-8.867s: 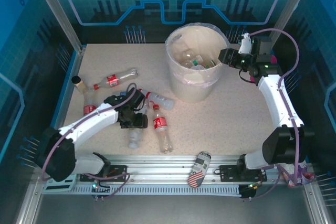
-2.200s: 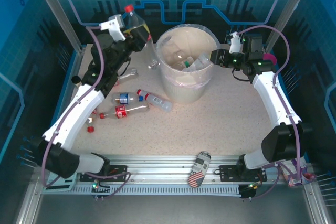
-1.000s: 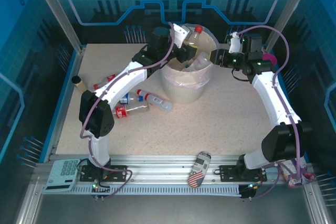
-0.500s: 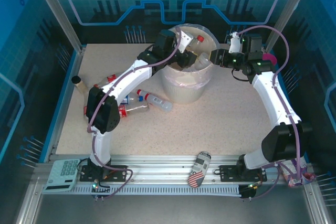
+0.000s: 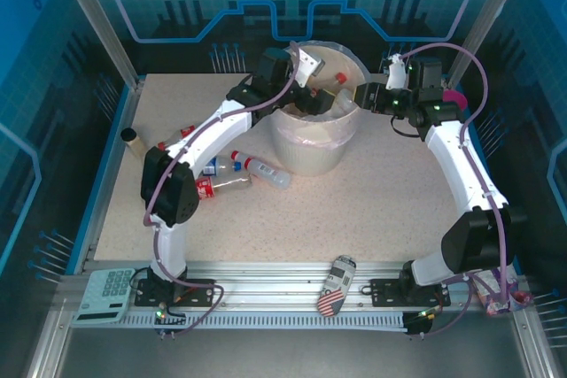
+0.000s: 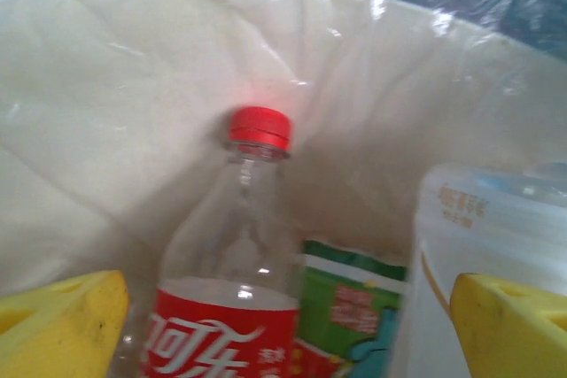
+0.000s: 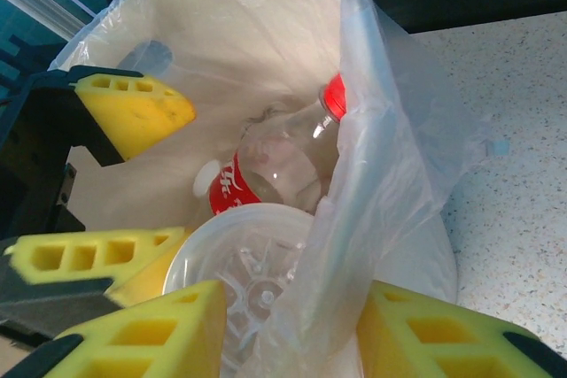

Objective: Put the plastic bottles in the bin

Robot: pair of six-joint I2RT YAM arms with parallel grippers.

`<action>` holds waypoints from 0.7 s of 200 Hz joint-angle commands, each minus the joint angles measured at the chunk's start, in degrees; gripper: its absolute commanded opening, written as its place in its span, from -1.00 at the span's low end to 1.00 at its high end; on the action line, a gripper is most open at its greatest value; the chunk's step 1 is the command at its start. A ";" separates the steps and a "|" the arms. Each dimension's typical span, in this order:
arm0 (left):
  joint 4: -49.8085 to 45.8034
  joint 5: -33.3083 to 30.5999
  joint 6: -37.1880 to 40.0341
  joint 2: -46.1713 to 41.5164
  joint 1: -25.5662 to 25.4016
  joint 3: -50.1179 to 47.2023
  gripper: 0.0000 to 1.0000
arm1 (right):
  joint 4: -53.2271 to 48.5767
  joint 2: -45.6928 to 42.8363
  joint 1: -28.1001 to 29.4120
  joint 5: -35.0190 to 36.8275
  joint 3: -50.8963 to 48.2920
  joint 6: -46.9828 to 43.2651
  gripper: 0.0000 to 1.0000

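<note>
Over the mouth of the bin [image 5: 312, 155], the left gripper [image 5: 307, 95] hangs with its yellow fingers [image 6: 62, 329] spread wide and nothing clamped between them. Its wrist camera looks into the bucket, where a red-capped bottle [image 6: 232, 307] with a red label lies between and beyond the fingers, its cap toward the cream wall. Close beside it on the right sits a green printed packet, and a pale plastic item [image 6: 483, 236] of a kind that cannot be told stands further right.

At the bin's right rim, the right gripper [image 7: 292, 316] is pressed together on the bag-lined edge, one yellow finger inside and one outside, with the clear liner [image 7: 354, 130] bunched between them. From that side the same red-capped bottle shows leaning against the inner wall, cap uppermost, above the round base of a clear bottle [image 7: 252, 281]. The left gripper's open fingers also show there, reaching in from the opposite side.

The overhead camera adds what neither wrist view gives. On the speckled table [image 5: 372, 210], a cluster of bottles [image 5: 226, 185] lies outside the bin, to its left beside the left arm. A stars-and-stripes can [image 5: 335, 285] rests on the near rail between the two bases, a calculator [image 5: 104, 294] sits at the near left corner, and a pink cup [image 5: 454, 96] peeks out behind the right wrist.
</note>
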 commanded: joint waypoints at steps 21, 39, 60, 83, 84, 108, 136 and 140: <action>1.26 4.20 -2.76 -4.84 -1.53 -1.64 0.90 | -4.06 0.40 1.59 -1.32 -1.49 -1.02 -0.14; 1.69 4.00 -3.69 -6.41 -1.58 -1.71 0.92 | -4.15 0.07 1.58 -1.23 -1.47 -1.02 -0.14; 2.24 2.52 -5.09 -9.01 -1.53 -1.80 0.97 | -4.37 -0.10 1.53 -1.22 -1.38 -1.04 -0.14; 2.36 -0.10 -6.49 -12.61 -1.50 -2.17 0.98 | -4.26 -0.13 1.60 -1.19 -1.34 -1.15 -0.14; 2.31 -0.23 -6.53 -12.79 -1.55 -2.17 0.98 | -4.25 -0.13 1.60 -1.21 -1.38 -1.17 -0.14; 0.06 -3.56 -6.77 -16.99 -1.47 -2.76 0.98 | -3.94 -0.04 1.57 -1.30 -1.42 -1.02 -0.14; -6.49 -9.75 -6.16 -21.35 -0.74 -3.42 0.99 | -3.93 -0.18 1.53 -1.36 -1.37 -1.22 -0.14; -7.74 -10.53 -6.48 -22.00 -0.40 -3.67 0.98 | -3.81 -0.22 1.58 -1.44 -1.42 -1.28 -0.14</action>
